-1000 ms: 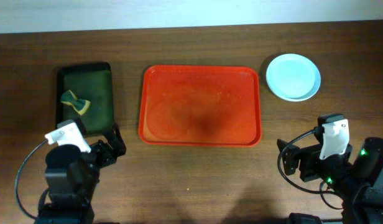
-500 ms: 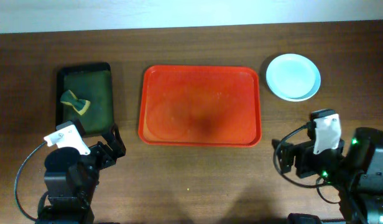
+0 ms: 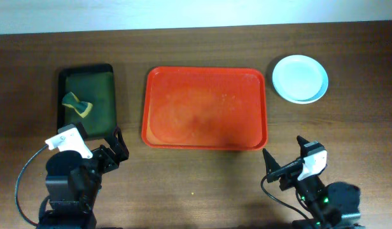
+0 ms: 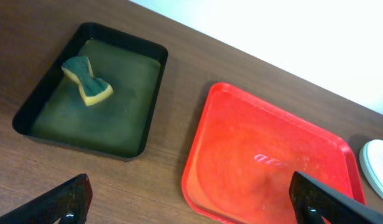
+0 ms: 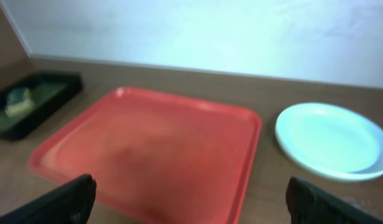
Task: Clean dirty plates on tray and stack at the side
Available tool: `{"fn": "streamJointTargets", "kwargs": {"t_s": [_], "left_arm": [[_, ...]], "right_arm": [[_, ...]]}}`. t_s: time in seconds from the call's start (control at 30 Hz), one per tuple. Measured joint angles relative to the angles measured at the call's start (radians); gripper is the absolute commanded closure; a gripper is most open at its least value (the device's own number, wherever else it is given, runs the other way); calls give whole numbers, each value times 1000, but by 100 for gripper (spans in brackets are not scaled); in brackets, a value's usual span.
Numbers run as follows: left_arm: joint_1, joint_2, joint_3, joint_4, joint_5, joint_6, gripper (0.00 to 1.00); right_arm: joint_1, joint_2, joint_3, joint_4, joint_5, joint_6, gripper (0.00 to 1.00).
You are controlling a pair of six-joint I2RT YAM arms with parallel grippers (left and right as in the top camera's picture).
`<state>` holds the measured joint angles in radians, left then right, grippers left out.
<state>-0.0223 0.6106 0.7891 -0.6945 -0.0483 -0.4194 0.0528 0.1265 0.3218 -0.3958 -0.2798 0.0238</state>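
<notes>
The red tray (image 3: 205,108) lies flat in the middle of the bench (image 3: 202,191), and its long side runs from left to right. From the left wrist, some faint raised letters show on the tray floor, but they are too dim to read. The plates (image 3: 300,78) sit in a small stack on the bench, just past the tray's far right corner and not touching it. The top one is pale blue and faces up. A dark green tray (image 3: 88,100) lies to the left, long side pointing away, with a sponge (image 3: 77,105) in it. The left claw (image 4: 191,205) is spread wide and holds nothing. The right claw (image 5: 194,202) is spread wide too, with nothing in it.
</notes>
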Motion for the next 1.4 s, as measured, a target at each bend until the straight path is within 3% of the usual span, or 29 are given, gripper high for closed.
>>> {"fn": "streamJointTargets", "kwargs": {"t_s": [0.13,0.57,1.4], "left_arm": [[0,0,0,0,0,0,1],[0,0,0,0,0,0,1],[0,0,0,0,0,0,1]], "right_arm": [[-1,-108,-142,129,33,56,2],[16,-111,-290,378,157,82,2],[20,-113,-307,320,246,81,2]]}}
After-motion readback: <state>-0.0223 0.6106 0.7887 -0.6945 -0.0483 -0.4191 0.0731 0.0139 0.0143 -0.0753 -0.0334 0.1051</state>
